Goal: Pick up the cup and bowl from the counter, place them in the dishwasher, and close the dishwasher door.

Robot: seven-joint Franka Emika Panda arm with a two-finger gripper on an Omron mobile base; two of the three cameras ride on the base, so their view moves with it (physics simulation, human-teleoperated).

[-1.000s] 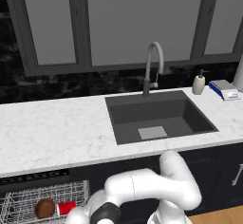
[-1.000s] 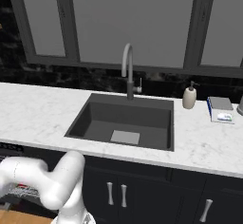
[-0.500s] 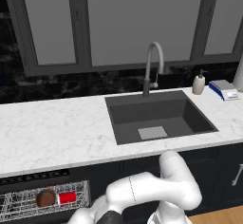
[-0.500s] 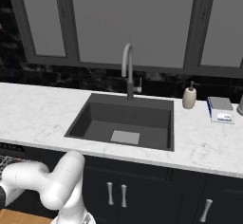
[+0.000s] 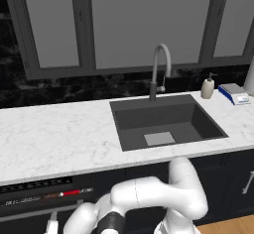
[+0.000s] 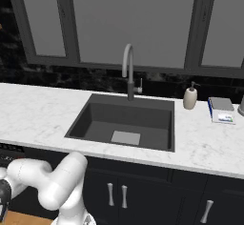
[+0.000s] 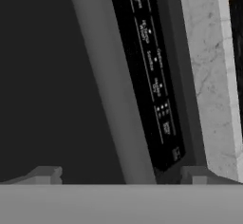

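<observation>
Left base view. The table [image 5: 54, 139], white marble-look, is running left to right, with a dark sink [image 5: 166, 121] sitting inset at centre right. A curved grey faucet [image 5: 159, 69] is standing at the far edge of the sink. A soap bottle [image 5: 208, 86] is standing right of the faucet, and a blue-and-white box [image 5: 235, 93] is lying further right. Under the left part of the table, the dishwasher [image 5: 37, 188] is showing its black control strip, and a thin red sliver, the cup [image 5: 71, 193], is peeking through the narrow gap beneath it. The dishwasher door [image 5: 34, 218] is standing almost shut, its pale bar handle just below the gap. The arm [image 5: 154, 198] is bending low and left in front of the cabinets.

Right base view. The same table [image 6: 33, 109], sink [image 6: 124, 121], faucet [image 6: 127, 71], soap bottle [image 6: 190, 97] and box [image 6: 221, 110] are showing. The arm [image 6: 52, 181] is reaching down to the lower left edge.

Hand view. The tool [image 7: 121, 178] is sitting close against the dishwasher door [image 7: 47, 76], with the handle [image 7: 114, 90], control strip [image 7: 152, 71] and table edge [image 7: 206, 66] running diagonally across. The fingertips [image 7: 45, 174] are standing well apart, gripping nothing.
</observation>
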